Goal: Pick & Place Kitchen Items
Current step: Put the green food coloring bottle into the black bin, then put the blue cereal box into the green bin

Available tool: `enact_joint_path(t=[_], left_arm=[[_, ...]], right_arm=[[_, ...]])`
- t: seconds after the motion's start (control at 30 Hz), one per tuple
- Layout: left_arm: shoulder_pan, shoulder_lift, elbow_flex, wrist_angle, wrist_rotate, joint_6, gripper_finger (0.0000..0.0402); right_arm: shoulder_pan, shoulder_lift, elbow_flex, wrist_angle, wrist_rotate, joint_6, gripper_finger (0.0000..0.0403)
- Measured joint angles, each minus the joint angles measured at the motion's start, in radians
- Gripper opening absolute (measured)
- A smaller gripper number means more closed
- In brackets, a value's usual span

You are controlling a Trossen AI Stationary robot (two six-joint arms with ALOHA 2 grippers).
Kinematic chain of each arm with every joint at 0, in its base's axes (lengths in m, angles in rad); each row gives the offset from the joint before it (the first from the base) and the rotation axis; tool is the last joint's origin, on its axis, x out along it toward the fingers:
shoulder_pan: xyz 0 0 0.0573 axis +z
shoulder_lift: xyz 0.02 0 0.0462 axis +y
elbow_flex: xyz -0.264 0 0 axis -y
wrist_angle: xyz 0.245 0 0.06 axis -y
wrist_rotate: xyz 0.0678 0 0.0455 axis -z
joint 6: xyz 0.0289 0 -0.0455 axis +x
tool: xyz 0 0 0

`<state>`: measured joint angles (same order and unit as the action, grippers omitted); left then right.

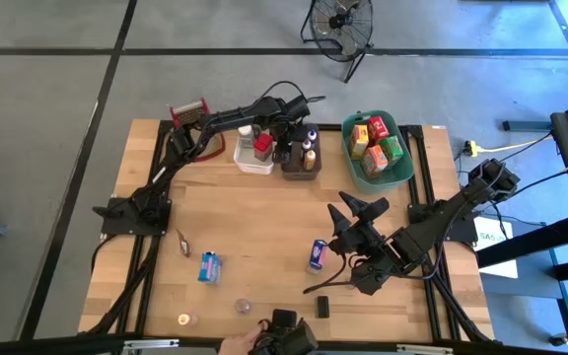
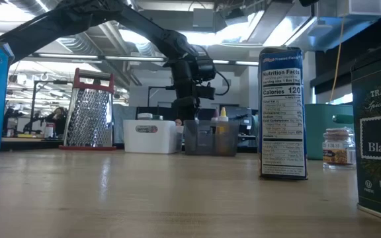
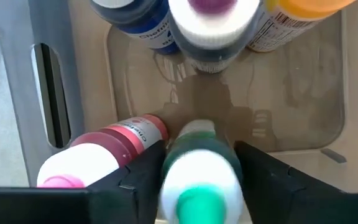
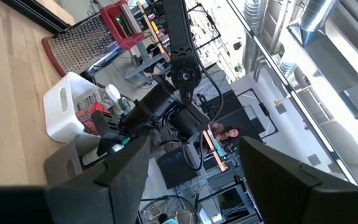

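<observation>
My left gripper [image 1: 290, 140] reaches down into the grey bin [image 1: 300, 164] at the table's far middle, opening around a green-capped bottle [image 3: 197, 180]. In that bin a pink-capped bottle [image 3: 104, 155] lies on its side, and blue- [image 3: 135, 15], purple- [image 3: 211, 25] and orange-capped [image 3: 297, 18] bottles stand at one end. My right gripper [image 1: 348, 219] hangs level above the table's right half, open and holding nothing. Loose items lie near the front: two blue boxes. My left gripper [image 3: 199, 149] is letting go of the green-capped bottle, its two fingers beside the dark body [image 3: 194, 144] below the white shoulder. The fingers come steeply from above. The cap points up at the wrist; the bottle itself hides its lower end, so whether it stands on the bin's floor cannot be told.
A white bin [image 1: 254, 156] with jars stands left of the grey one, a green bin [image 1: 402, 168] with coloured boxes right of it, and a red-rimmed box grater [image 1: 190, 110] at the far left. Small jars [image 1: 243, 307] and a person's hand [image 1: 235, 343] are at the front edge.
</observation>
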<state>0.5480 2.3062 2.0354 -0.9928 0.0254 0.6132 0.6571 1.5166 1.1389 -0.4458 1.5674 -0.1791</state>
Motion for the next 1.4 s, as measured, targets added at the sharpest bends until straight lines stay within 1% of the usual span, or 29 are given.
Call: enact_joint_path(t=[0.27,0.37,0.47,0.53,0.73,0.8,0.87,1.0,1.07,1.1,1.17,1.23,1.3,1.33,1.4], left_arm=[[0.000,0.000,0.000,0.000,-0.011,0.003,0.0237],[-0.004,0.000,0.022,-0.031,-0.055,0.008,0.0248],[-0.014,-0.001,0.078,-0.088,-0.107,0.027,0.0255],[-0.026,-0.001,0.128,-0.166,-0.134,0.028,0.0259],[-0.074,-0.001,0.298,-0.367,-0.166,-0.007,0.0265],[-0.093,-0.013,0.320,-0.418,-0.171,-0.015,0.0265],[-0.114,-0.050,0.293,-0.441,-0.209,-0.017,0.0265],[-0.165,-0.106,0.294,-0.532,-0.352,-0.102,0.0265],[-0.186,-0.129,0.294,-0.578,-0.375,-0.159,0.0265],[-0.194,-0.141,0.294,-0.588,-0.366,-0.193,0.0265],[-0.209,-0.172,0.294,-0.575,-0.294,-0.290,0.0265],[-0.221,-0.213,0.294,-0.579,-0.169,-0.378,0.0265],[-0.234,-0.253,0.292,-0.578,-0.043,-0.420,0.0265],[-0.244,-0.275,0.279,-0.575,-0.001,-0.436,0.0265],[-0.269,-0.321,0.257,-0.580,0.039,-0.463,0.0265]], right_arm=[[0.000,0.000,0.000,-0.001,0.000,0.000,0.0250],[0.000,0.000,0.000,-0.002,0.000,0.000,0.0250],[0.000,0.000,0.000,-0.003,0.000,0.000,0.0250],[0.000,0.000,0.000,-0.004,0.001,0.000,0.0250],[0.000,0.000,0.000,-0.004,0.001,0.000,0.0250],[0.000,0.000,0.000,-0.008,0.001,0.001,0.0250],[0.000,0.000,0.000,-0.018,0.000,0.015,0.0250],[0.000,0.000,0.000,-0.027,-0.012,0.015,0.0250],[0.000,0.000,0.000,-0.026,-0.049,0.015,0.0250],[0.000,0.000,0.000,-0.022,-0.070,0.015,0.0250],[0.000,0.000,0.003,-0.015,-0.139,0.000,0.0250],[0.000,0.000,0.018,-0.023,-0.264,-0.036,0.0250],[0.000,0.000,0.033,-0.030,-0.425,-0.076,0.0250],[0.000,0.000,0.040,-0.031,-0.502,-0.099,0.0250],[0.000,0.000,0.056,-0.036,-0.650,-0.120,0.0250]])
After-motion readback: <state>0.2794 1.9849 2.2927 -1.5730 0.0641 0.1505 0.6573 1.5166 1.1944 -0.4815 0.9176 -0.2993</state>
